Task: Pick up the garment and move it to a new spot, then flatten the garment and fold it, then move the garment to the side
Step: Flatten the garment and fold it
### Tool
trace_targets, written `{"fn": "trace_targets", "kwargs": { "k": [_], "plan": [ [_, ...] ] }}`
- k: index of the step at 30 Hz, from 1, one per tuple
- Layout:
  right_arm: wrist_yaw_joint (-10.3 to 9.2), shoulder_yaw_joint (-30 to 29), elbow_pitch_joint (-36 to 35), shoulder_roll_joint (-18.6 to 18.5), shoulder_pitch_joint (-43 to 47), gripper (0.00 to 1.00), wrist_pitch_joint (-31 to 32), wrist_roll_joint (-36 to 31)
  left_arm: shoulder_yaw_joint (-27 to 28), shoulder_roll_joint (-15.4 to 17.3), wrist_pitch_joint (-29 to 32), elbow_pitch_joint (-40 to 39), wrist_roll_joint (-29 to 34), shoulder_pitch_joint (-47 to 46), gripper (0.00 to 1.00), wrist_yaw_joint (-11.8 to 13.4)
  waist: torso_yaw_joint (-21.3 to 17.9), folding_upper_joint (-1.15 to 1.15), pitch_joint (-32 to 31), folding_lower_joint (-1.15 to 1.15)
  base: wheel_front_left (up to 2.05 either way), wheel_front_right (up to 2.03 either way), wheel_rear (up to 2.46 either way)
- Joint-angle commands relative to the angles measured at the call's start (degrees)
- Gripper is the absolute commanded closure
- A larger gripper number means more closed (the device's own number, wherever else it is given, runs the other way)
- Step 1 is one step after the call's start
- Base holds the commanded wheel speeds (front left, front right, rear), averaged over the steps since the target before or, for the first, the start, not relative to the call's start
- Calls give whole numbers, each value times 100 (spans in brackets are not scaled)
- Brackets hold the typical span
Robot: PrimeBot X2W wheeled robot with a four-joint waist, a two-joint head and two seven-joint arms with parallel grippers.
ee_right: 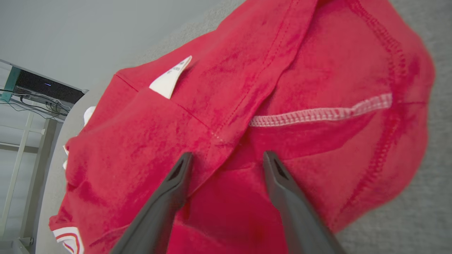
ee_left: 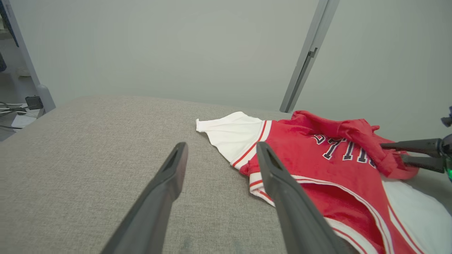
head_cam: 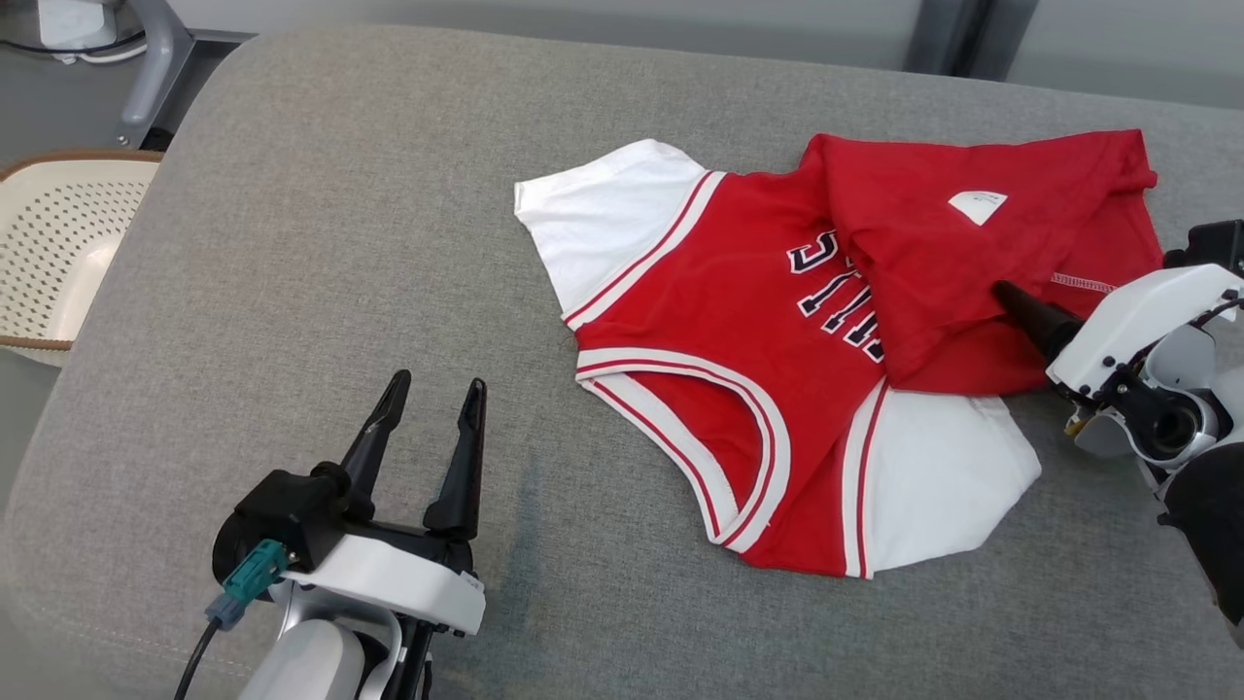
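Evidently mid-flattening, the jersey (head_cam: pixel 739 321) lies on the grey cushion (head_cam: pixel 292 243), hem flopped over its chest; right gripper (ee_right: pixel 227 157) gapes astride that fold, left gripper (head_cam: pixel 437 384) open, empty. Next, I'd say: pinch, draw outward.

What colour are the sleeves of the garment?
The sleeves are white, edged with red-and-white stripes; the head view shows them best.

One garment (head_cam: pixel 739 321), two grippers (head_cam: pixel 437 381) (ee_right: pixel 227 155), perhaps one basket (head_cam: pixel 58 253).
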Motion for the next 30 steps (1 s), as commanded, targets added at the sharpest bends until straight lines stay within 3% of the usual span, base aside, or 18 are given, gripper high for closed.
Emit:
{"fn": "trace_targets", "kwargs": {
  "k": [1,3,6,18,24,30],
  "plan": [
    [1,-14,22,21,-98,0,12,42,17,7,-31,31,-18,-82,0,-31,64,0,51,0,0,0,0],
    [1,-17,31,45,-132,3,-55,30,14,-10,-53,65,-17,-110,0,-34,99,0,66,0,0,0,0],
    [1,-28,-70,9,-180,100,-317,-16,23,-27,-76,107,-16,-127,0,-43,124,0,66,0,0,0,0],
    [1,-175,-232,-619,-1057,100,-1136,-295,-89,-100,-122,95,44,-282,0,-90,209,0,498,0,0,0,0],
    [1,0,201,-1103,-2185,100,-1467,-952,-204,-234,-135,88,98,-520,0,-138,499,0,1011,0,0,0,0],
    [1,217,467,-1263,-2954,100,-1868,-1463,-300,-371,-152,164,129,-671,0,-189,763,0,1338,0,0,0,0]
  ]
}}
